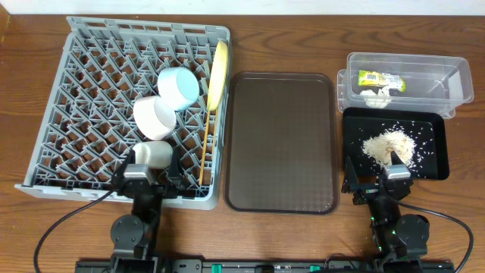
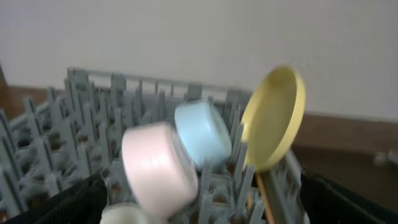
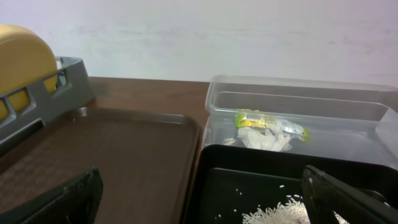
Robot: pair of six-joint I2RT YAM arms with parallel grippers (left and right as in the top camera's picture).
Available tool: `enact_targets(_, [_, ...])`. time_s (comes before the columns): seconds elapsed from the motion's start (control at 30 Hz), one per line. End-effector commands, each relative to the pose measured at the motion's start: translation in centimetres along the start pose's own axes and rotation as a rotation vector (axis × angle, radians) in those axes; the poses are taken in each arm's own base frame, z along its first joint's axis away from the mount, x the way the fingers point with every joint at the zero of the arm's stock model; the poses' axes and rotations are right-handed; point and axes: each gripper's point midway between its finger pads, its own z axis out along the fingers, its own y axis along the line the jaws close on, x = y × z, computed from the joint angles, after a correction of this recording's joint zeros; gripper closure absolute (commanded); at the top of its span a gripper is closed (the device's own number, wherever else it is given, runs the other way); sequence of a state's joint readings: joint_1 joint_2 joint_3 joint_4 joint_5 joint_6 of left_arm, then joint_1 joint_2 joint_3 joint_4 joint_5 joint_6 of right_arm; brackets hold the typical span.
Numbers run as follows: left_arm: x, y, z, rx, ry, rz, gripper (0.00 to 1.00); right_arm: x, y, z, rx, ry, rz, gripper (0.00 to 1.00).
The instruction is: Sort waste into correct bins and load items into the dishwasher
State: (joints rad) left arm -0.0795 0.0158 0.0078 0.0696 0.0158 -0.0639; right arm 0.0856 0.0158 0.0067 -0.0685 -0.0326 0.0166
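The left gripper (image 1: pixel 144 174) is hovering at the near edge of the large square grey plastic dish rack (image 1: pixel 91 68), its fingers spread wide and gripping nothing. The small white cup (image 1: pixel 155 154) is sitting just ahead of it, and the white bowl (image 1: pixel 154 115) and the light-blue bowl (image 1: pixel 178 86) are lying on their sides farther ahead. Off to its right the round yellow plate (image 1: pixel 218 73) is standing on edge, with the thin wooden chopsticks (image 1: pixel 204 148) lying along the rack wall nearer the gripper. The right gripper (image 1: pixel 385 180) is likewise waiting spread and empty at the near rim of the shallow black rectangular tray (image 1: pixel 432 163), where the whitish rice-like scraps (image 1: pixel 389 145) are lying heaped directly ahead of it. Beyond them, the yellow-green snack wrapper (image 1: pixel 377 78) and the crumpled white tissue (image 1: pixel 373 95) are resting in the clear rectangular plastic tub (image 1: pixel 455 76). The dark-brown serving tray (image 1: pixel 282 140) between the two grippers is showing nothing on it. By this, sorting and loading are looking finished, with little remaining to do.
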Motion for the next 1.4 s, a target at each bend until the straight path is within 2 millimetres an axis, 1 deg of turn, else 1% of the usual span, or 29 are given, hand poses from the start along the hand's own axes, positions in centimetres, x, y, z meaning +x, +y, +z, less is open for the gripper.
enact_targets(0.0, [1.6, 0.2, -0.1, -0.005, 0.061, 0.031, 0.01, 0.1, 0.2, 0.0, -0.007, 0.002, -0.007, 0.01])
enact_targets(0.13, [3.3, 0.4, -0.3, -0.015, 0.132, 0.016, 0.01, 0.1, 0.2, 0.0, -0.006, 0.002, -0.007, 0.01])
enact_targets(1.37, [3.3, 0.5, -0.3, -0.017, 0.131, 0.016, 0.01, 0.1, 0.2, 0.0, -0.006, 0.002, -0.007, 0.01])
